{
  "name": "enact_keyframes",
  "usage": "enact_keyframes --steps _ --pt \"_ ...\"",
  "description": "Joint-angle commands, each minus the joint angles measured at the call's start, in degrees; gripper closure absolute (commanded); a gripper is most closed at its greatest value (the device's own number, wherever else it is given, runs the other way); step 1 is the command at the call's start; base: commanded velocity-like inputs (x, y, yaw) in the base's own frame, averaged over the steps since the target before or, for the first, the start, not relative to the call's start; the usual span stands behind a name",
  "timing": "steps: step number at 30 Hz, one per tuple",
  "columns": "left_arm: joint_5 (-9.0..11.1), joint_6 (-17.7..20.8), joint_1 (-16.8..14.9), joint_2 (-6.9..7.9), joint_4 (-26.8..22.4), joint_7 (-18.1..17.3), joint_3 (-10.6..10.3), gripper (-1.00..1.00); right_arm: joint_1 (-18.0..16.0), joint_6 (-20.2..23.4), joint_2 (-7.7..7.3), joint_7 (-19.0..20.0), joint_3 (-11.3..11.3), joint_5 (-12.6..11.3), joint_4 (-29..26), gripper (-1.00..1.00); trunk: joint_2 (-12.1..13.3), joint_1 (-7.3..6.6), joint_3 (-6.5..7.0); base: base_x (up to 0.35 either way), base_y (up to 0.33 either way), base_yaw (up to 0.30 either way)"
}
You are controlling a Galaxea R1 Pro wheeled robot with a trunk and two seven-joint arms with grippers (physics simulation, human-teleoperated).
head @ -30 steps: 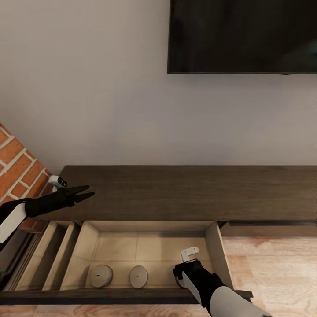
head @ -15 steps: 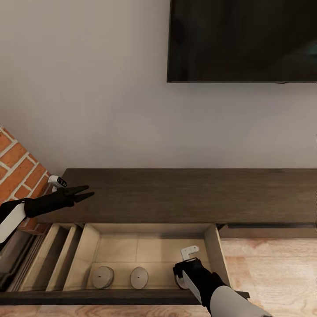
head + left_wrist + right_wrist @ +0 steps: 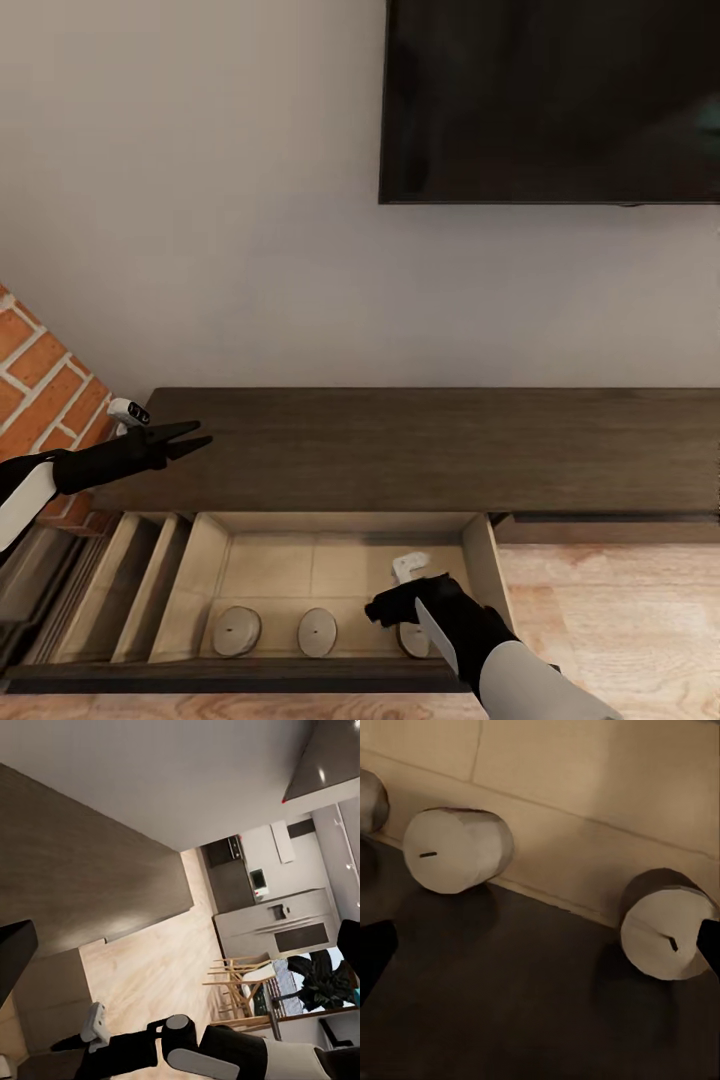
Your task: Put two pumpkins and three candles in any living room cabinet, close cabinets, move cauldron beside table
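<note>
Right tool (image 3: pixel 385 603), spread apart, is held inside the open drawer (image 3: pixel 340 560) near three candles (image 3: pixel 317 632); left tool (image 3: pixel 185 441), also apart, is held over the cabinet (image 3: pixel 430 445).

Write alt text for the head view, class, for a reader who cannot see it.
An open cabinet drawer holds three pale candles standing upright along its front. The right gripper hangs over the rightmost one, and the left gripper hovers open above the cabinet top. A dark TV hangs above.
</note>
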Motion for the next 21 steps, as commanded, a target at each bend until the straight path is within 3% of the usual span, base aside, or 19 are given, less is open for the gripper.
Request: enact_keyframes --steps 1,2,8,9,10,11,16,18,21 --pt "0.0 0.0 0.0 0.0 0.01 0.0 0.0 -1.0 0.0 1.28 -0.38 3.1 0.0 0.03 -0.09 -1.0 0.0 0.0 0.0 0.0 0.0 0.0" --pt "0.0 0.0 0.0 0.0 0.03 0.0 0.0 -1.0 0.0 3.41 -0.93 9.34 -0.01 0.13 -0.19 -1.0 0.0 0.0 0.0 0.0 0.0 0.0" --pt "0.0 0.0 0.0 0.0 0.04 0.0 0.0 -1.0 0.0 6.58 -1.21 16.85 0.01 0.19 -0.55 -1.0 0.0 0.0 0.0 0.0 0.0 0.0" --pt "0.0 0.0 0.0 0.0 0.04 0.0 0.0 -1.0 0.0 7.37 -1.43 19.96 0.09 0.19 -1.19 -1.0 0.0 0.0 0.0 0.0 0.0 0.0" --pt "0.0 0.0 0.0 0.0 0.05 0.0 0.0 -1.0 0.0 7.88 -2.42 25.95 0.24 0.2 -2.39 -1.0 0.0 0.0 0.0 0.0 0.0 0.0" --pt "0.0 0.0 0.0 0.0 0.04 0.0 0.0 -1.0 0.0 8.03 -3.1 29.08 0.26 0.2 -2.78 -1.0 0.0 0.0 0.0 0.0 0.0 0.0" --pt "0.0 0.0 0.0 0.0 0.04 0.0 0.0 -1.0 0.0 8.25 -5.72 41.62 0.26 0.2 -3.49 -1.0 0.0 0.0 0.0 0.0 0.0 0.0" --pt "0.0 0.0 0.0 0.0 0.04 0.0 0.0 -1.0 0.0 8.07 -7.02 48.88 0.15 0.17 -4.86 -1.0 0.0 0.0 0.0 0.0 0.0 0.0" --pt "-0.03 0.0 0.0 0.0 0.04 0.0 0.0 -1.0 0.0 7.88 -8.73 55.33 0.16 0.08 -7.44 -1.0 0.0 0.0 0.0 0.0 0.0 0.0"
